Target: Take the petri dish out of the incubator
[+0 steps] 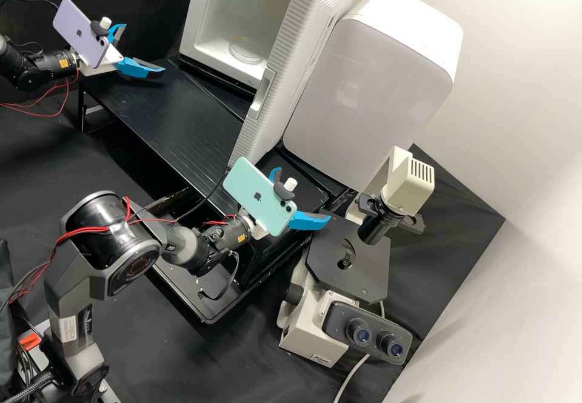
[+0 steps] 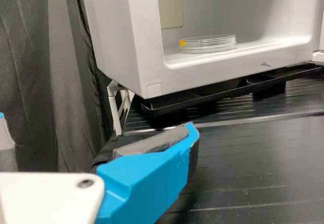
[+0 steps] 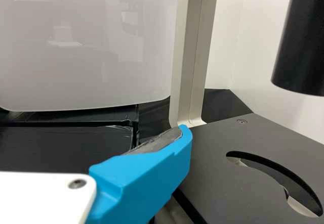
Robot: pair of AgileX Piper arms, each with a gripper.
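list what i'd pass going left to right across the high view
left gripper → petri dish → right gripper → microscope eyepieces

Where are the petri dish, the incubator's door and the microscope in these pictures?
Clear round plastic petri dish (image 2: pixel 207 43), left wrist view, its side wall.
White ribbed incubator door (image 1: pixel 291 69), high view, its ribbed edge.
Beige microscope (image 1: pixel 362 334), high view, one dark eyepiece.
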